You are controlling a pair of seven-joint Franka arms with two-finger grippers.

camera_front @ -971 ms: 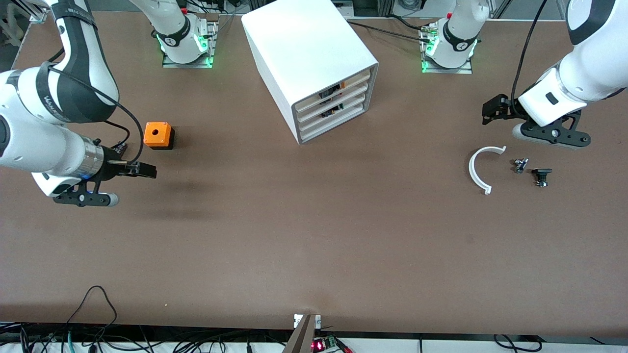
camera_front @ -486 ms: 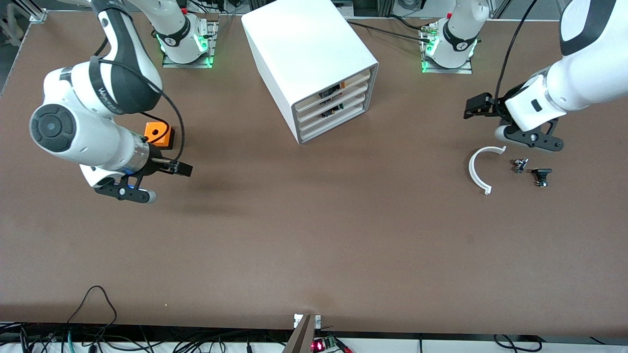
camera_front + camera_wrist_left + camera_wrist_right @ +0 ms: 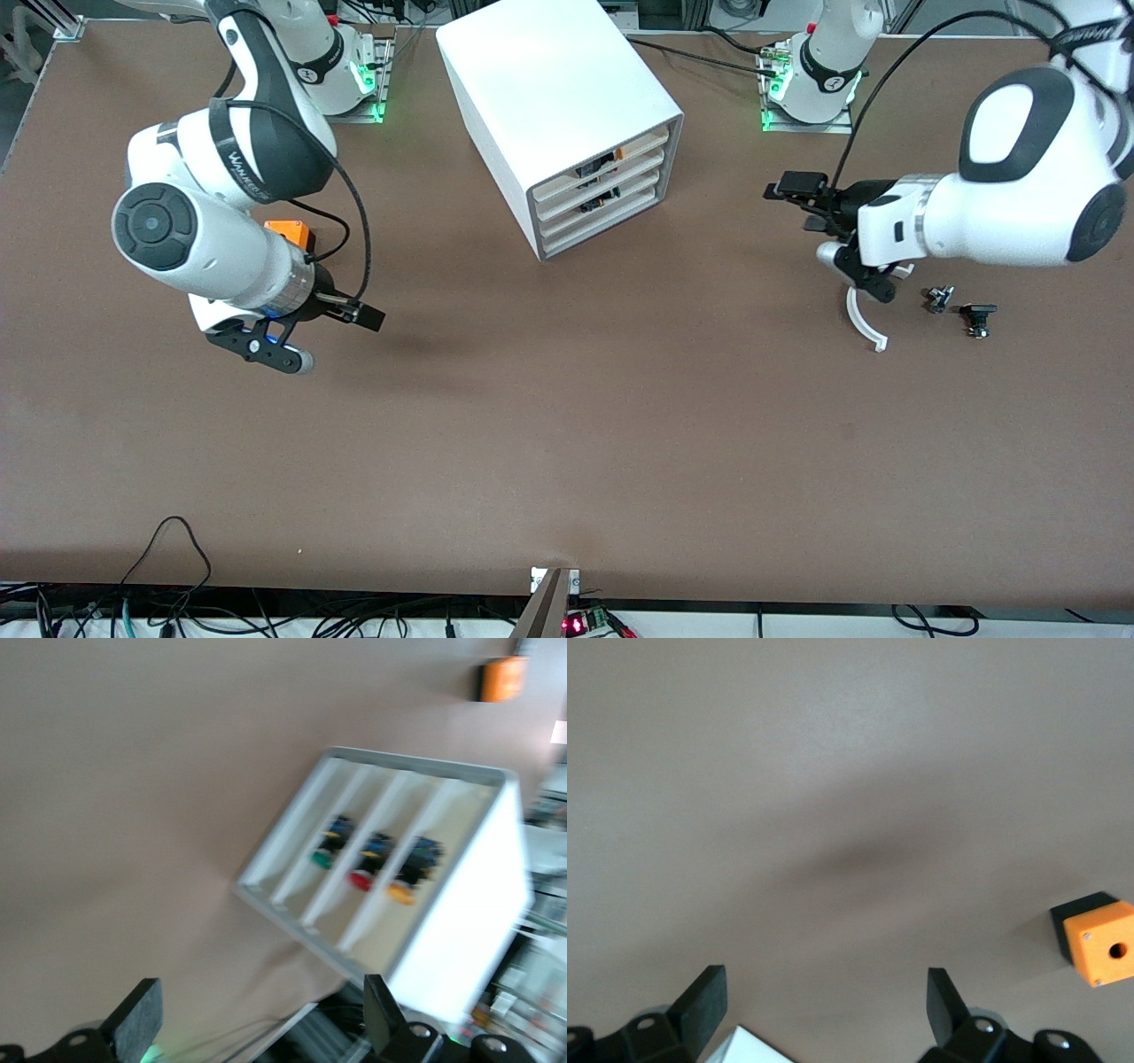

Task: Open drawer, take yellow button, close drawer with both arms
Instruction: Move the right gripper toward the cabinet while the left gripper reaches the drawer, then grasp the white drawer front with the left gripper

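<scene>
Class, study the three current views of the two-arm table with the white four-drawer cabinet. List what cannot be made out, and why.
- Front view: white boxy cabinet's drawer contents show only as dark slivers.
- Front view: orange square box mostly hidden by the right arm.
- Front view: white curved plastic piece partly covered by the left gripper.
- Left wrist view: small push-buttons blurred.
- Front view: two small black parts too small to identify.

Robotics lab: 2 bench-mounted arms (image 3: 221,221), loose cables (image 3: 177,567).

Brown table (image 3: 567,425) — white cabinet (image 3: 549,97), orange box (image 3: 292,233), white arc (image 3: 861,321).
</scene>
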